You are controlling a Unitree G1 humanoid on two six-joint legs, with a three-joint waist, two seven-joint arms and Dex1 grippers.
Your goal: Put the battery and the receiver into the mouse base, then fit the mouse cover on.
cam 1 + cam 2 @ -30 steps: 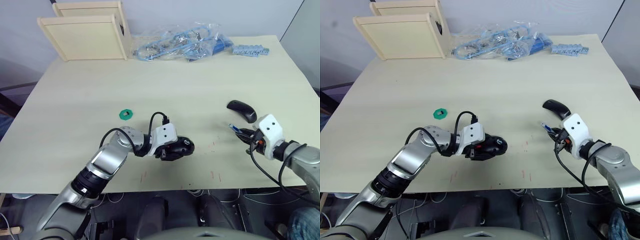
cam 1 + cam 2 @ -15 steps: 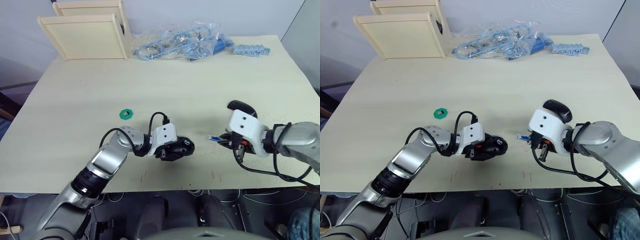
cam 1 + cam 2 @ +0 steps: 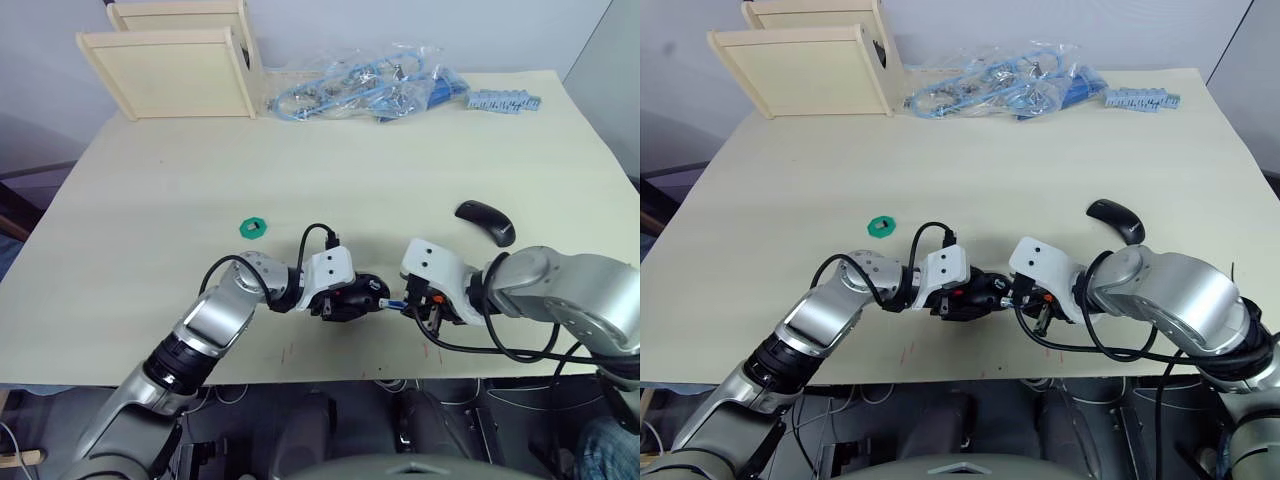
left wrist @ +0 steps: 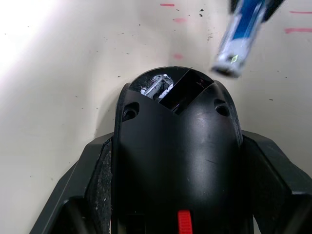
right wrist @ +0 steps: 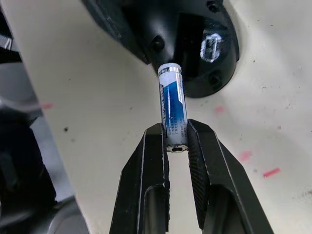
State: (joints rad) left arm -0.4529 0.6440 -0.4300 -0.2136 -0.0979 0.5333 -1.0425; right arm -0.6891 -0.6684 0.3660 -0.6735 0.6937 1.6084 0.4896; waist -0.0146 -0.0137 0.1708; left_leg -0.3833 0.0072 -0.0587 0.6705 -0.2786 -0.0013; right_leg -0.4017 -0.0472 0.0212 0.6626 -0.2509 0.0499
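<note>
While the left end effector [image 3: 350, 303] clamps the mouse base [image 3: 362, 296] near the front edge of the bench [image 3: 330, 160], the right end effector [image 3: 410, 303] comes in from the other side with the battery [image 3: 394, 301] pinched between its fingers, the battery's free end just at the base. The mouse cover [image 3: 485, 221] lies by itself on the bench, well off to the robot's right. A small green disc [image 3: 252, 228] sits to the left of the arms, and at the far edge there are wooden boxes [image 3: 170, 70] and a clear bag of blue cables [image 3: 360, 85].

From the left wrist, the black fingers [image 4: 92, 180] press on both flanks of the mouse base [image 4: 178, 156], its compartment [image 4: 178, 92] open at the far end and a red mark [image 4: 183, 222] at the near end. The battery [image 4: 240, 41] hangs tilted just beyond the base, silver end toward the compartment.

From the right wrist, the two fingers [image 5: 148, 170] are closed on the battery's rear end [image 5: 174, 141]; its silver tip [image 5: 169, 69] sits at the rim of the mouse base [image 5: 195, 44], beside the open compartment. Red marks dot the bench [image 5: 87, 97] nearby.
</note>
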